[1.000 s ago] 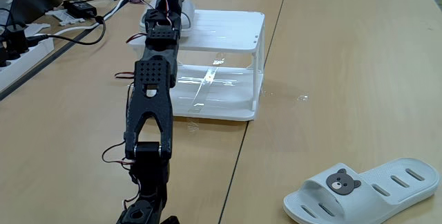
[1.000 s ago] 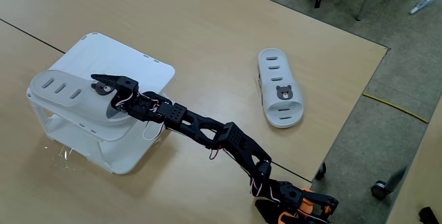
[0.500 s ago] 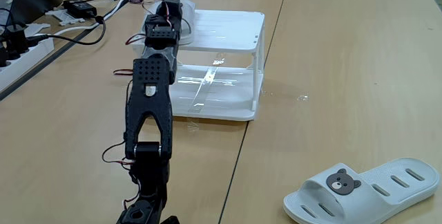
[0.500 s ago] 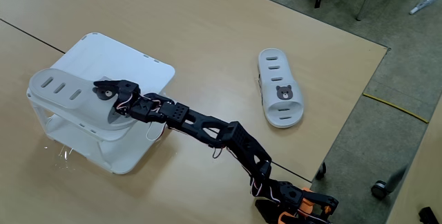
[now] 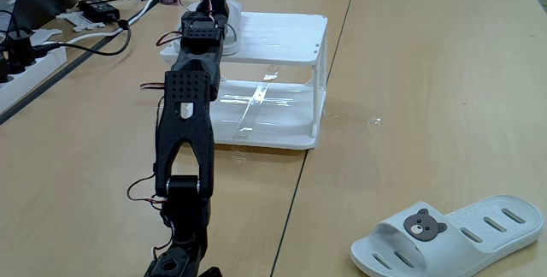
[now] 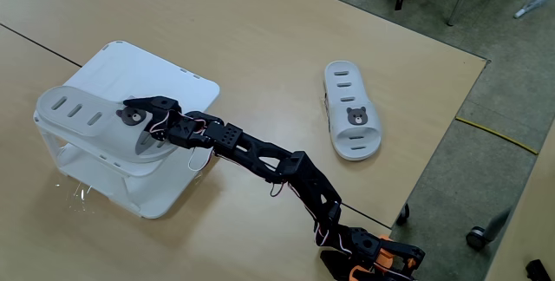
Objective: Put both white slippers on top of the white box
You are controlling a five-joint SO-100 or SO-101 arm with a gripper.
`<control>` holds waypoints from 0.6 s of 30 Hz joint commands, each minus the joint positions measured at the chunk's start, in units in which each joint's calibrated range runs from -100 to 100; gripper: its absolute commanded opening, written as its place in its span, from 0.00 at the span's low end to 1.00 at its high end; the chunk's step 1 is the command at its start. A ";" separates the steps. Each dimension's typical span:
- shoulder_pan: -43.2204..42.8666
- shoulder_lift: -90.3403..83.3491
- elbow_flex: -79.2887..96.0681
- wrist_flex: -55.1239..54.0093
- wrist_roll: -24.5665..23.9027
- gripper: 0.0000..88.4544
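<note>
Halfway: one bear-face slipper (image 6: 91,118) lying on the white rack (image 6: 165,81) top, gripper (image 6: 141,118) over it, grip state unclear. Second slipper (image 6: 351,110) left on the table (image 6: 260,47), well apart.

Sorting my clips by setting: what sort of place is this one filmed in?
Probably an office or lab room: wide wooden tables pushed together, a power strip with cables and an adapter, and a chair castor on carpet.
</note>
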 commanded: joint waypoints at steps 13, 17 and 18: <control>0.64 -20.70 15.31 -0.18 0.42 0.21; 0.64 -26.84 22.98 -0.27 0.42 0.21; 0.64 -28.19 24.79 -0.27 0.42 0.21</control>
